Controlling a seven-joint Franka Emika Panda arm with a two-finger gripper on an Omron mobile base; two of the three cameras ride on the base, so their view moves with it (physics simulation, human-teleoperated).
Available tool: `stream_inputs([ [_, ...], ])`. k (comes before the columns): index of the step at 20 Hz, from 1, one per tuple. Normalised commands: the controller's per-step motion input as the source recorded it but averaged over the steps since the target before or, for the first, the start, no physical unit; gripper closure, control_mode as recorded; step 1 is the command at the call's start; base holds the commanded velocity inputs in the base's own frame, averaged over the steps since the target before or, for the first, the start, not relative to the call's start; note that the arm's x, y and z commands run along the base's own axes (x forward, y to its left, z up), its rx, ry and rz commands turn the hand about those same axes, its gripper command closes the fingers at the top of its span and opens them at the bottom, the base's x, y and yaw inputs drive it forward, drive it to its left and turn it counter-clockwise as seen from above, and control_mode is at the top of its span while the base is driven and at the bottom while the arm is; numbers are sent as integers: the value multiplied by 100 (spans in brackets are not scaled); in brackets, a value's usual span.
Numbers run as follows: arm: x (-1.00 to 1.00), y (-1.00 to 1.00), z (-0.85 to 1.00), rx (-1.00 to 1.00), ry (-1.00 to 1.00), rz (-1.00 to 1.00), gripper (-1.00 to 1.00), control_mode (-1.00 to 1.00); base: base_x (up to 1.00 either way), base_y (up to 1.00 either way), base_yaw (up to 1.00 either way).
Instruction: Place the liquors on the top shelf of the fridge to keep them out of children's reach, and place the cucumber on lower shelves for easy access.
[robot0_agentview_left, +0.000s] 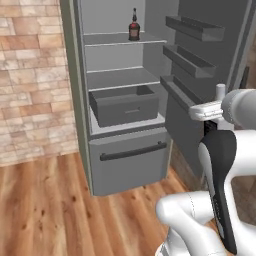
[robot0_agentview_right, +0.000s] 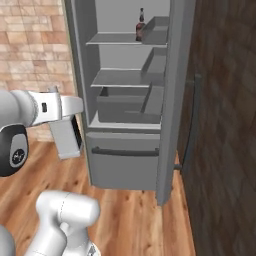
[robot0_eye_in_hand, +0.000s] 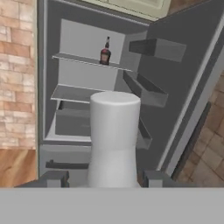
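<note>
Brick wall (robot0_agentview_left: 30, 75) at far left, wood floor (robot0_agentview_left: 45, 210) below it. Fridge (robot0_agentview_left: 80, 100) stands open, door swung right with its trays (robot0_agentview_left: 192, 60) facing in.

Top shelf (robot0_agentview_left: 107, 40): squat dark red-brown bottle (robot0_agentview_left: 134, 29) upright near the right end, close to the front edge; also seen in the right base view (robot0_agentview_right: 140, 27) and the hand view (robot0_eye_in_hand: 105, 53). Lower shelf (robot0_agentview_left: 115, 80) sits under it, boxy drawer (robot0_agentview_left: 125, 105) beneath that, bar handle (robot0_agentview_left: 132, 151) on the bottom compartment.

Hand view: tall clear-white bottle (robot0_eye_in_hand: 113, 140) stands upright between the two finger tips, in front of the open fridge, well short of the shelves. Gripper (robot0_eye_in_hand: 105, 178) partly spread, jaws set against the bottle's lower body, gripping it.

Cucumber: location cannot be told.
</note>
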Motion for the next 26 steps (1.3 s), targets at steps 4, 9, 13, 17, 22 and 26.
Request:
stream_inputs([
  [4, 0, 0, 0, 0, 0, 0, 100, 100, 52, 0, 8],
  [9, 0, 0, 0, 0, 0, 0, 100, 100, 62, 0, 6],
  [13, 0, 0, 0, 0, 0, 0, 100, 100, 76, 0, 8],
  [17, 0, 0, 0, 0, 0, 0, 100, 100, 79, 0, 10],
  [22, 0, 0, 0, 0, 0, 0, 100, 100, 73, -4, 10],
  [26, 0, 0, 0, 0, 0, 0, 100, 100, 54, -15, 10],
])
